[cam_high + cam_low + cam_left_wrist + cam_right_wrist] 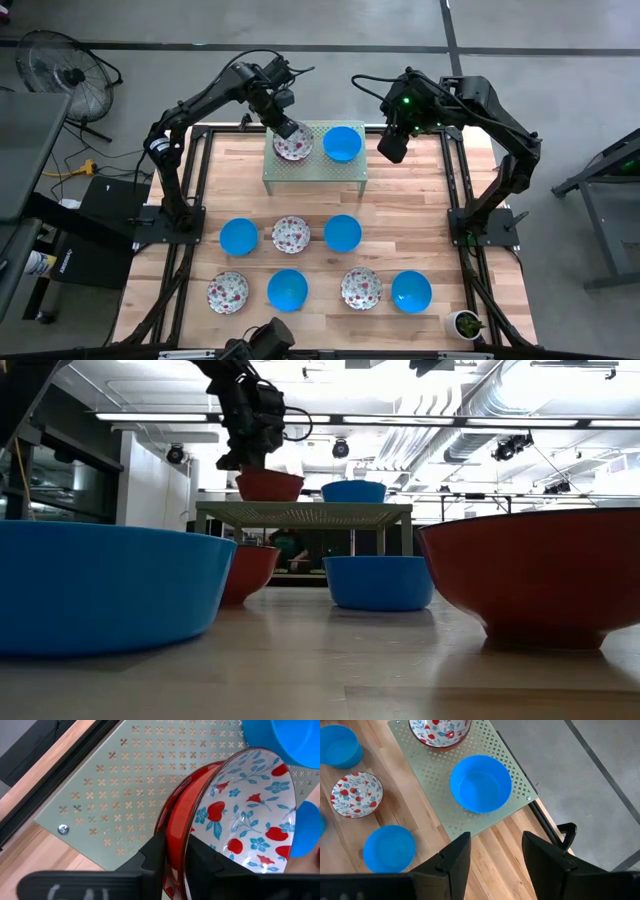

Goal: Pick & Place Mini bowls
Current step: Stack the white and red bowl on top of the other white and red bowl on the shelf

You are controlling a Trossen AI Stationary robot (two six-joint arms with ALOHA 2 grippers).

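A floral mini bowl (292, 146), white inside with red and blue flowers and red outside, rests in a second floral bowl on the pale green perforated rack (315, 178). A blue mini bowl (342, 143) sits beside it on the rack. My left gripper (176, 855) reaches down over the floral bowl's far-left rim, one finger inside the bowl and one outside, a little apart. My right gripper (495, 855) hangs part open beyond the rack's right edge (392, 145), clear of the blue bowl (481, 782). Several more blue and floral mini bowls stand on the wooden table, such as one blue bowl (342, 232). My left gripper stands astride the floral bowl's rim (192, 817), coming from above at a slant, one finger (155, 855) outside the red wall and one (210, 862) inside. I cannot tell whether either finger touches the wall. The bowl sits in a second floral bowl on the rack.
Two rows of bowls fill the table's middle and near part, from a blue one (238, 236) to another blue one (411, 291). A small potted plant (466, 323) stands at the near right corner. Bare wood lies between rack and bowls.
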